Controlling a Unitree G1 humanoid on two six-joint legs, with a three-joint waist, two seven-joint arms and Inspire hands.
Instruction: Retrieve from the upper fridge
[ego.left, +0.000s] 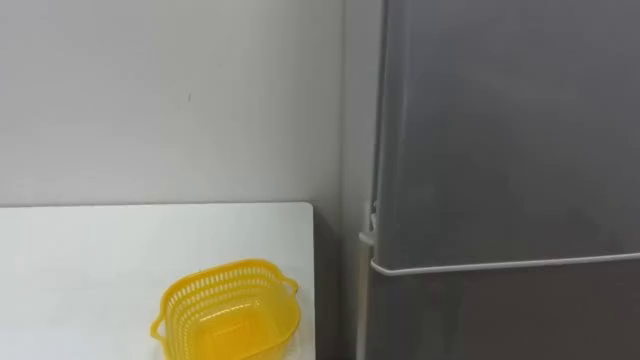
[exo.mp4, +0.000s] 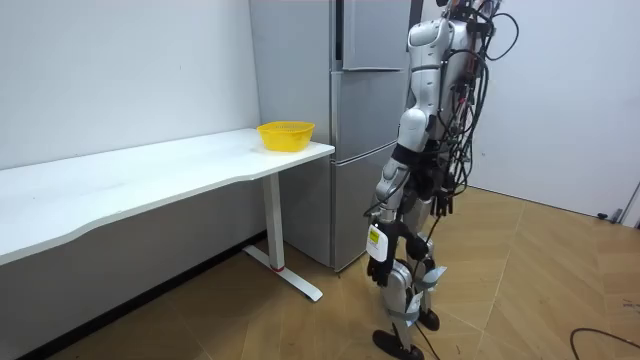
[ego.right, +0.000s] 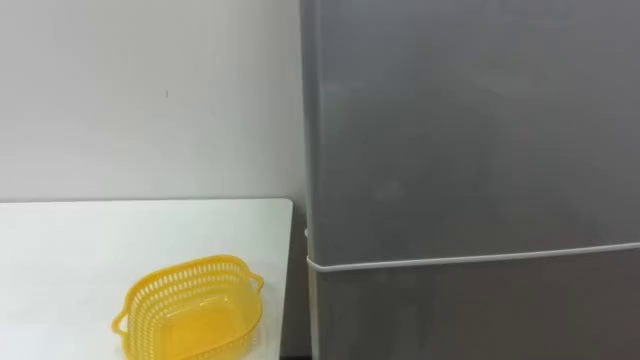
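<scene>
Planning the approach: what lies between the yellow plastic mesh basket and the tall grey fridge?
Just bare white tabletop, then a narrow gap to the grey fridge, seen in the left eye view.

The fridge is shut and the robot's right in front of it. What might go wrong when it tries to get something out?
Two things, I think. The fridge has its upper door closed, and the robot stands close to it in the room view, so the swinging door might bump it. The yellow basket sits near the table edge beside the fridge, so a reaching arm might knock it off.
</scene>
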